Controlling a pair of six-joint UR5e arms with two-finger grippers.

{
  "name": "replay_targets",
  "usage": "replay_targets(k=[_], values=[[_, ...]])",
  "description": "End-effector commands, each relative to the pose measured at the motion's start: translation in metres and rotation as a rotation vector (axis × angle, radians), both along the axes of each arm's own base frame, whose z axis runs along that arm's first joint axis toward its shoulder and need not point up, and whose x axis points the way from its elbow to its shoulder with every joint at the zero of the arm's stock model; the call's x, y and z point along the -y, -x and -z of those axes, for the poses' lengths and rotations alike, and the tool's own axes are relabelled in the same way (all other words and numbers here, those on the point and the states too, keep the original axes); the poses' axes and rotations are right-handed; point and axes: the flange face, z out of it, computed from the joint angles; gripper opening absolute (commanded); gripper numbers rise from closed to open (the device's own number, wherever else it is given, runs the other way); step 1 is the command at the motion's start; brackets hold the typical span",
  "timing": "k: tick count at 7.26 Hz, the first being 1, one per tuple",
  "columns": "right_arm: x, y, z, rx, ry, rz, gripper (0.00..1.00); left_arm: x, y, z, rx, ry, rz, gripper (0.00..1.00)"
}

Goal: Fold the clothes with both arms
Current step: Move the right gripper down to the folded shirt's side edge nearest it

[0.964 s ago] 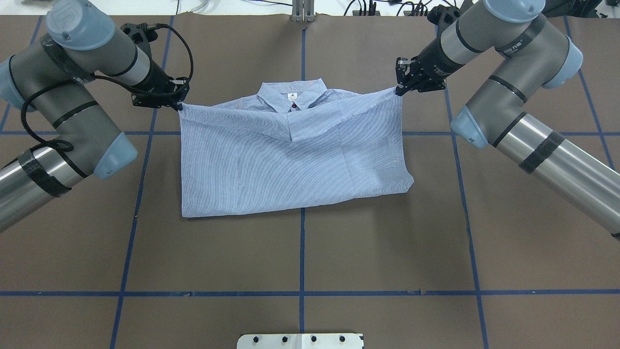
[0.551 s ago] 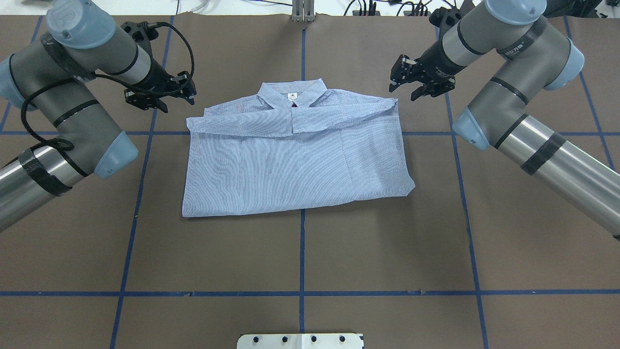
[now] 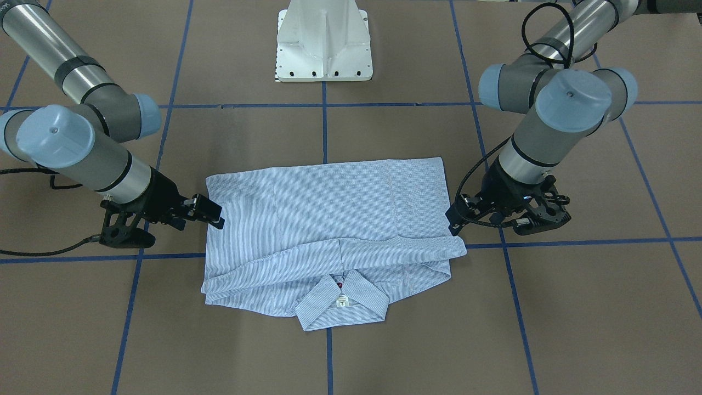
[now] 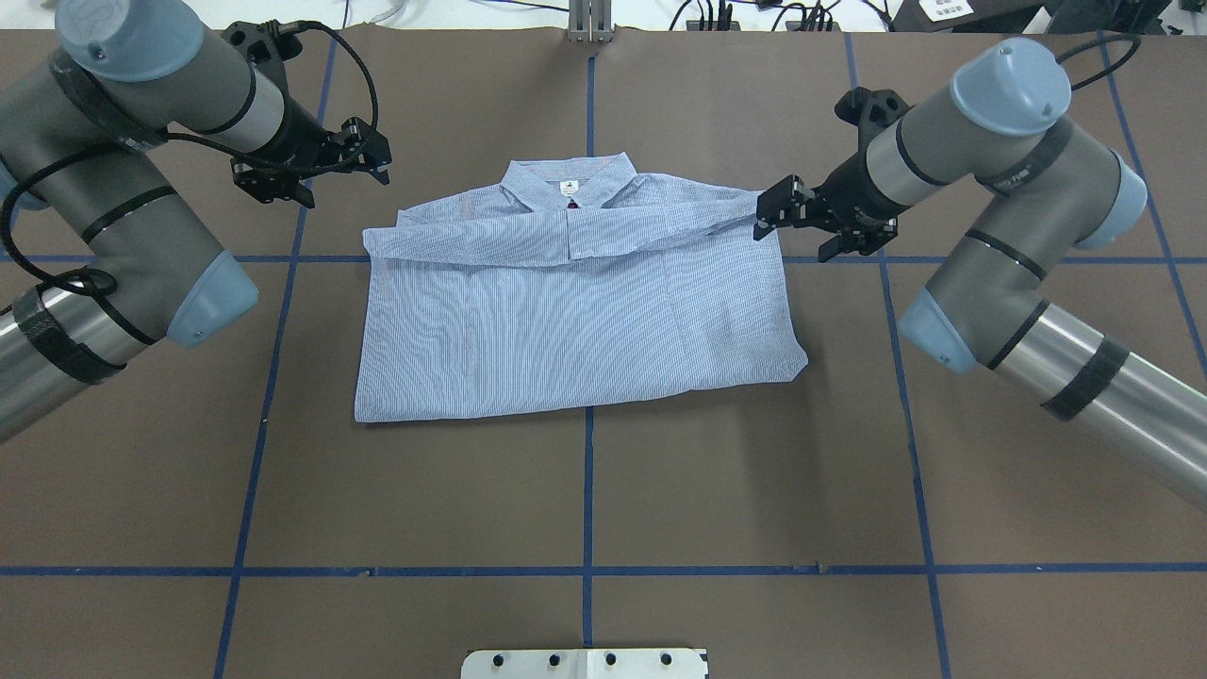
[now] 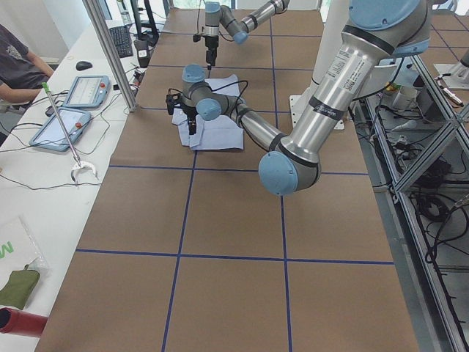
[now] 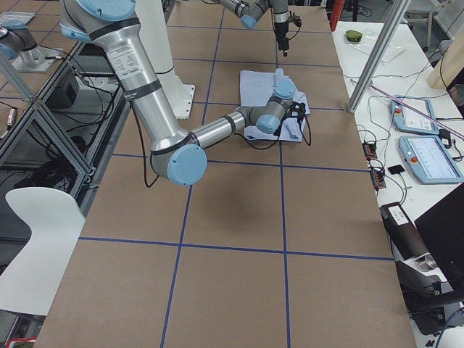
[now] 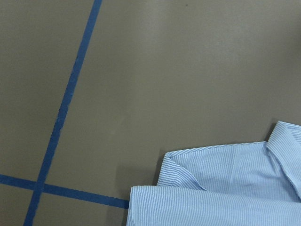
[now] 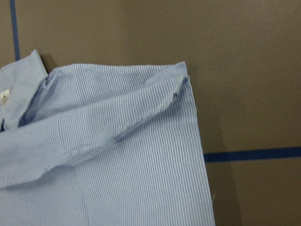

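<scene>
The light-blue striped shirt [image 4: 566,311] lies folded in a rectangle on the brown table, collar [image 4: 569,184] at the far side, a folded flap across below it. It also shows in the front view [image 3: 329,214]. My left gripper [image 4: 341,181] is open and empty, above the table just beyond the shirt's far left corner. My right gripper [image 4: 790,240] is open at the shirt's far right corner, with no cloth in it. The left wrist view shows that left corner [image 7: 221,188] from above. The right wrist view shows the right corner [image 8: 117,155].
The white pedestal base [image 4: 585,663] stands at the near table edge. Blue tape lines [image 4: 587,490] cross the brown tabletop. A metal post [image 4: 589,19] and cables sit at the far edge. An operators' bench with tablets [image 5: 73,92] runs along the far side.
Both grippers let go of the shirt's corners and the flap dropped flat below the collar. The left gripper then moved farther away; the right gripper moved a little toward the near side.
</scene>
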Motion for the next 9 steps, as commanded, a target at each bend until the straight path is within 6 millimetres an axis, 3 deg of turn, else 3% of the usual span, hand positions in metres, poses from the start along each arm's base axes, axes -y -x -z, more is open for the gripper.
replay_targets(k=[1, 3, 5, 6, 7, 9], values=[[-0.056, 0.013, -0.028, -0.024, 0.008, 0.058, 1.0, -0.005, 0.005, 0.01, -0.019, 0.0, 0.016, 0.99], [-0.072, 0.024, -0.041, -0.041, 0.023, 0.086, 0.98, -0.01, 0.01, 0.021, -0.035, 0.002, 0.027, 0.99], [-0.076, 0.03, -0.043, -0.045, 0.026, 0.098, 0.88, -0.011, 0.01, 0.023, -0.032, 0.006, 0.027, 0.99], [-0.077, 0.031, -0.041, -0.041, 0.026, 0.104, 0.73, -0.011, 0.01, 0.023, -0.032, 0.006, 0.027, 0.99], [-0.078, 0.033, -0.036, -0.035, 0.02, 0.107, 0.48, -0.012, 0.01, 0.022, -0.031, 0.007, 0.027, 0.99], [-0.078, 0.034, -0.032, -0.025, 0.019, 0.119, 0.07, -0.012, 0.013, 0.025, -0.036, 0.001, 0.03, 0.99]])
